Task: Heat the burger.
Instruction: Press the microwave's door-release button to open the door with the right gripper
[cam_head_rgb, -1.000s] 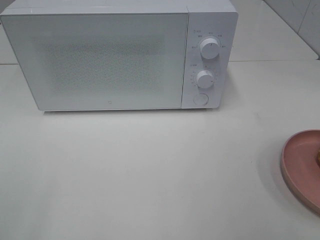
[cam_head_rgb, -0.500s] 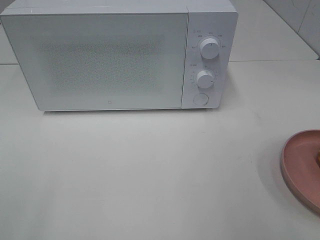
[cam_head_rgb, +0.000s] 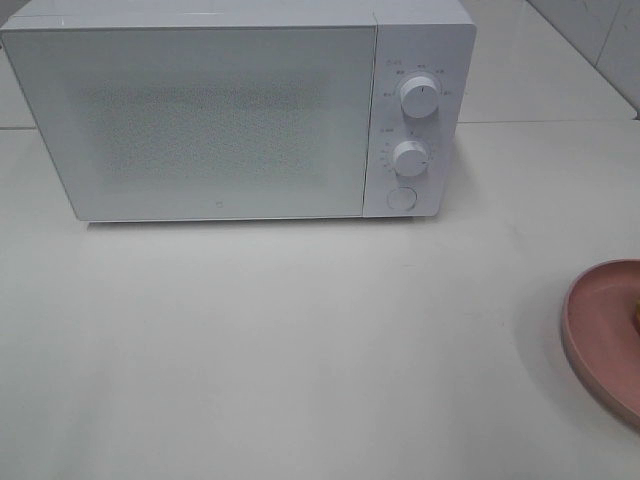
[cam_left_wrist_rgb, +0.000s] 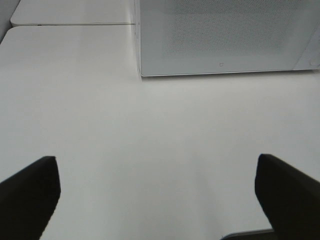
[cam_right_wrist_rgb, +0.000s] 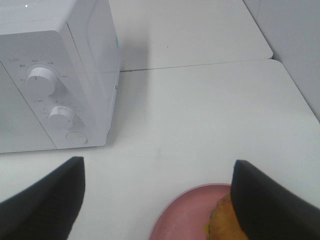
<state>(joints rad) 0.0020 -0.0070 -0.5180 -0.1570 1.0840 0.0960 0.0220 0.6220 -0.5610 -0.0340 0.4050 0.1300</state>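
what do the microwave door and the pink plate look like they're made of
White box-shaped microwave's door: probably smooth glass or plastic, a speckled mesh showing through. Round pink plate: matte, even colour, raised rim; plastic or ceramic, cannot tell which.

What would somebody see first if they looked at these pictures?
The big white microwave at the back of the table, its door shut, with two round knobs on its right side. Then the pink plate on the right, with the burger on it, only partly in view.
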